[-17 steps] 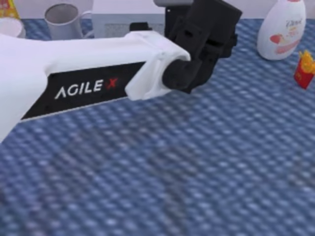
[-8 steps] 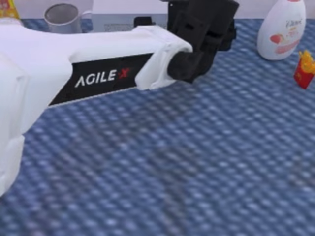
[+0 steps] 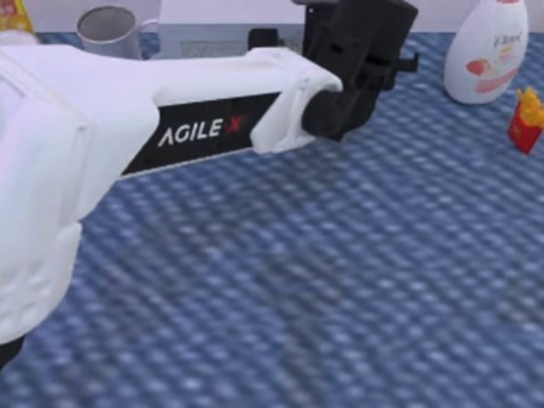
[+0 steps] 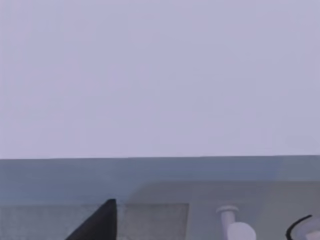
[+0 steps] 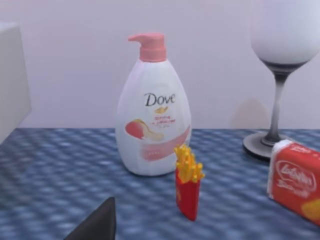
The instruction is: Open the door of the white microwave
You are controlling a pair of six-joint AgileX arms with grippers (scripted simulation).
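The left pincer [image 3: 361,38] is pressed up against the white microwave [image 3: 225,21], its door [image 3: 204,41] just beside it; I can't tell its opening. Should it slip off the edge, it might shove the microwave or clip the mug [image 3: 109,28].

left arm [image 3: 195,119] | shifted rightward | pincer [image 3: 361,38] nearer white microwave [image 3: 221,30]

Table [image 3: 340,297] covered in blue woven-pattern cloth; plain pale lilac-grey wall [image 5: 75,65] behind its far edge.
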